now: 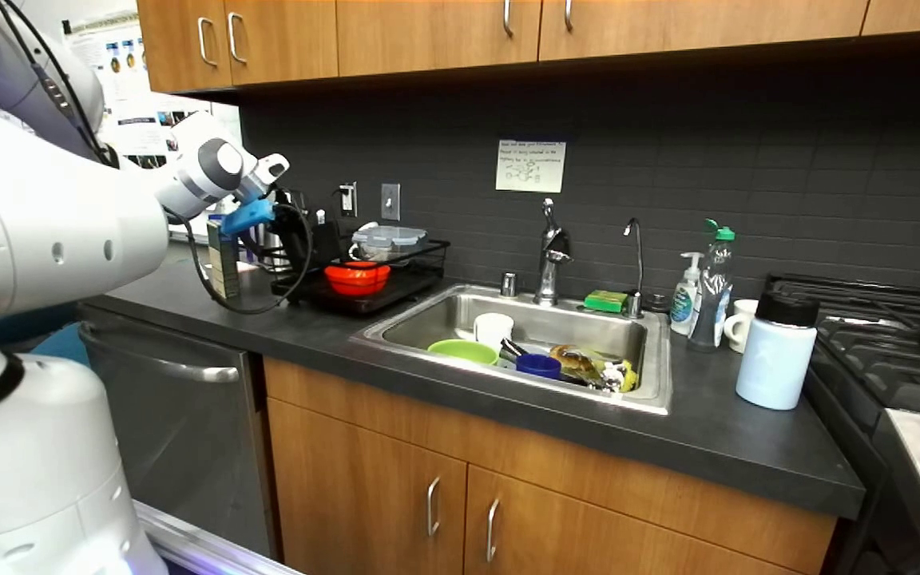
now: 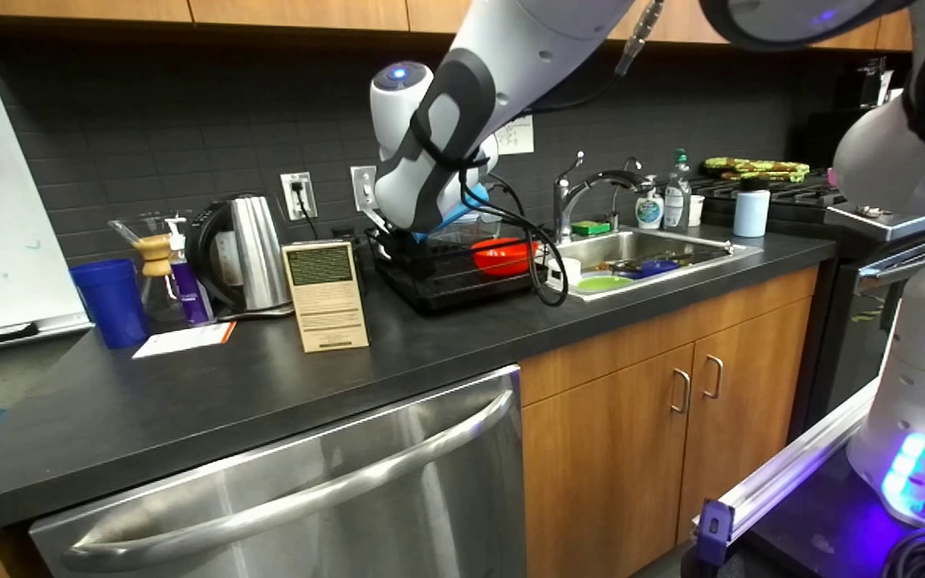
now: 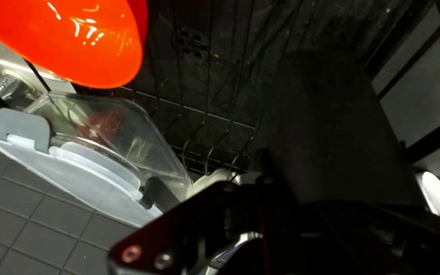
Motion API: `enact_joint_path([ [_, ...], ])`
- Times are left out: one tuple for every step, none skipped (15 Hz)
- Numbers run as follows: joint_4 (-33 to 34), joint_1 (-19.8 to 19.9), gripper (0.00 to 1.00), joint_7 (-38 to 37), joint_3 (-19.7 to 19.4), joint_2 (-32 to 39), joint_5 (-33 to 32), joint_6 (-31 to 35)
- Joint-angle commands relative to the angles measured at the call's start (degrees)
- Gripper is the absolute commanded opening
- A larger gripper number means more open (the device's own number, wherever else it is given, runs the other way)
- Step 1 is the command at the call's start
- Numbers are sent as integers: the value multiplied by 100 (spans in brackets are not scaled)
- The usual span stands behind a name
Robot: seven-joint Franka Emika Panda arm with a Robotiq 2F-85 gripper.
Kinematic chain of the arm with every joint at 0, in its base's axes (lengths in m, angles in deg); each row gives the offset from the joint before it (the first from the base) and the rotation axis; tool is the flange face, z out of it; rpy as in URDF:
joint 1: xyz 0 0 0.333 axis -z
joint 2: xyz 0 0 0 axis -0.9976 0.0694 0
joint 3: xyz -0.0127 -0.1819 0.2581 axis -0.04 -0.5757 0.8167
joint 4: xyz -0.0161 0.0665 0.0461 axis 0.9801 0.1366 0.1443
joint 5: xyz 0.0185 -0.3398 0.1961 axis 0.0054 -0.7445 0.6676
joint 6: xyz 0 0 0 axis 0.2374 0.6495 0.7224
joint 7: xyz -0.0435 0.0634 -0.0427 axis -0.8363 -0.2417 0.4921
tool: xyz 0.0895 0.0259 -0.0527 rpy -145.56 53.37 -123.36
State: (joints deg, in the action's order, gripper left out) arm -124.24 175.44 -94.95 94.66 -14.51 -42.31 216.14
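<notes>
Currently, the end effector (image 3: 281, 183) is positioned low over the dish rack (image 2: 446, 300), nearest to a dark object (image 3: 330, 126) too poorly lit to identify. It cannot be determined whether the fingers are parted or closed, or whether they grip or touch this object: in the wrist view its surface merges with theirs. The dark object appears to be inside the rack's outer rail. Adjacent items, also in the rack, are an orange-red bowl (image 3: 86, 42) and a clear lidded container (image 3: 139, 130). The perforated drain (image 3: 193, 44) beneath the wires suggests that these items are placed to drip dry. The rack rests on the table (image 2: 189, 417) just beside the sink (image 1: 656, 387), presumably for short transfer of wet dishes. A cable (image 1: 248, 311) hangs looped near the wrist, probably providing slack for joint rotation.
</notes>
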Motion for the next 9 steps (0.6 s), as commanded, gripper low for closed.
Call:
enact_joint_path([
  [-159, 243, 1, 391, 132, 148, -255, 40],
  [-161, 267, 1, 483, 161, 214, -259, 40],
  [-158, 277, 27, 509, 163, 223, -263, 30],
  [-158, 294, 28, 543, 169, 248, -264, 14],
  [-165, 308, 28, 588, 180, 282, -267, 14],
  [-176, 321, 28, 620, 194, 294, -270, 45],
  [-192, 320, 29, 657, 189, 291, -286, 67],
  [-212, 320, 34, 734, 189, 301, -319, 75],
  [-255, 318, 39, 798, 188, 272, -369, 145],
])
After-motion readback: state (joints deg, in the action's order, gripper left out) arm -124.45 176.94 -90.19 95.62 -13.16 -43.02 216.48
